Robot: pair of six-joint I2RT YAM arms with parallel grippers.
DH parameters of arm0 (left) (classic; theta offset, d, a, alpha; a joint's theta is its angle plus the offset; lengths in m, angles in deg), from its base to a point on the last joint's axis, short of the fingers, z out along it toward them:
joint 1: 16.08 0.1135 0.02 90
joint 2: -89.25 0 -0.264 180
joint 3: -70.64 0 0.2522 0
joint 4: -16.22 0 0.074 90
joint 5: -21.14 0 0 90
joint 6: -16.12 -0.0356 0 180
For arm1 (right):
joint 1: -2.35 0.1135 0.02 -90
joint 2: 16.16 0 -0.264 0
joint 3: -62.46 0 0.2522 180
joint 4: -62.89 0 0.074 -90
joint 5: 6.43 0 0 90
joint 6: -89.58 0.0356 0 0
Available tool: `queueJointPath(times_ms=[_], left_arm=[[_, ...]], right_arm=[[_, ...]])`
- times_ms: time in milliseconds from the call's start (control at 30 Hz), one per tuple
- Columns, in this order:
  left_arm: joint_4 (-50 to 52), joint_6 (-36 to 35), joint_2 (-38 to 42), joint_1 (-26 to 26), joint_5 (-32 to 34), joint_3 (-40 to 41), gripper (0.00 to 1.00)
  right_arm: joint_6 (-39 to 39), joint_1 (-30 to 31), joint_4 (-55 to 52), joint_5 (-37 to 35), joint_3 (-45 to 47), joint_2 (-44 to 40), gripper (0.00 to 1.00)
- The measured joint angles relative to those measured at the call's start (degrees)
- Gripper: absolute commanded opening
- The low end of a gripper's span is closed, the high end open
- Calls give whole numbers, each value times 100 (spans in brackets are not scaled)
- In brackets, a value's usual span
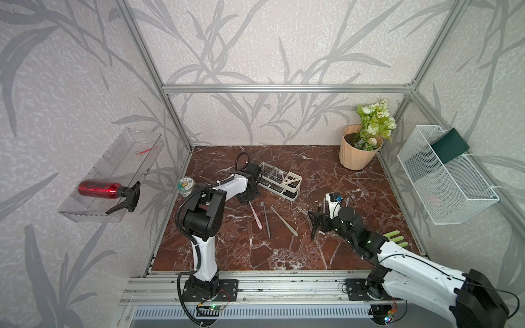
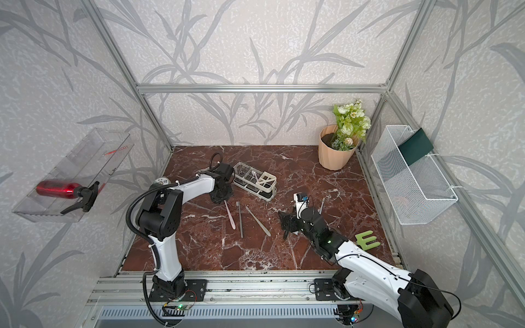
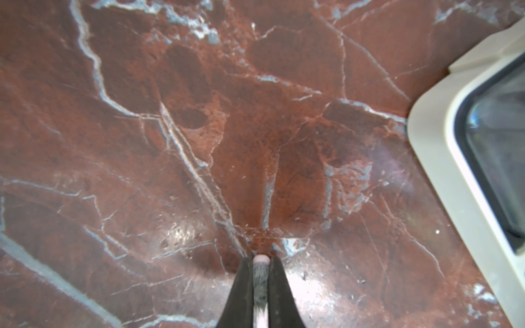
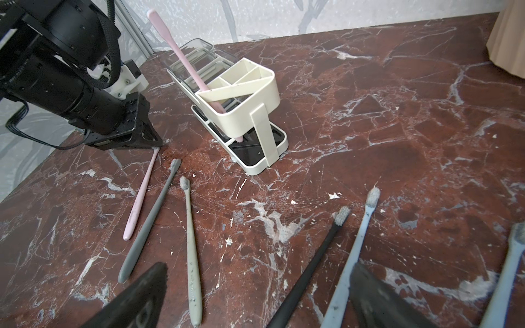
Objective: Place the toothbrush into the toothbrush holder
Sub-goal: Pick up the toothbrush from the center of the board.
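Toothbrush (image 1: 255, 215) lies flat, handle pointing frontward, head pinched in left gripper (image 3: 261, 261); right gripper (image 4: 257, 268) wide.

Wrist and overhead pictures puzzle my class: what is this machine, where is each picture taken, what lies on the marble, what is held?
Two white-and-black robot arms, a left arm and a right arm, stand at a red-brown marble table. Both top views look down from overhead; each wrist view rides on one arm. A cream-white rectangular plastic toothbrush holder has a leaning pink toothbrush in it. Loose toothbrushes lie nearby. The left arm's jaws are shut on the head of a second pink plastic toothbrush lying on the table; the right arm's jaws are open and empty.
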Motion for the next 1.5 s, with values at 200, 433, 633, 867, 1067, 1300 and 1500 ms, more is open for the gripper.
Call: queueJointPath(times_ms=[200, 433, 633, 867, 1067, 1300, 1500], left_arm=[[223, -46, 225, 0, -44, 168, 0], [404, -87, 979, -15, -125, 498, 0], [428, -103, 1357, -70, -223, 601, 0], [455, 9, 1663, -463, -323, 675, 0], [411, 249, 1880, -918, -374, 675, 0], [229, 573, 2192, -1272, -468, 675, 0], [90, 787, 2332, -1351, -573, 673, 0]], right_arm=[[0, 0, 17, 197, -66, 146, 99], [-22, 0, 168, 623, -201, 546, 99], [-20, 0, 380, 1075, -225, 763, 99], [-37, 260, 756, 1932, -463, 1488, 99], [-138, 793, 1062, 2452, -706, 1958, 95], [-98, 898, 1322, 2903, -918, 2562, 89], [-74, 942, 1342, 3128, -1064, 2835, 84]])
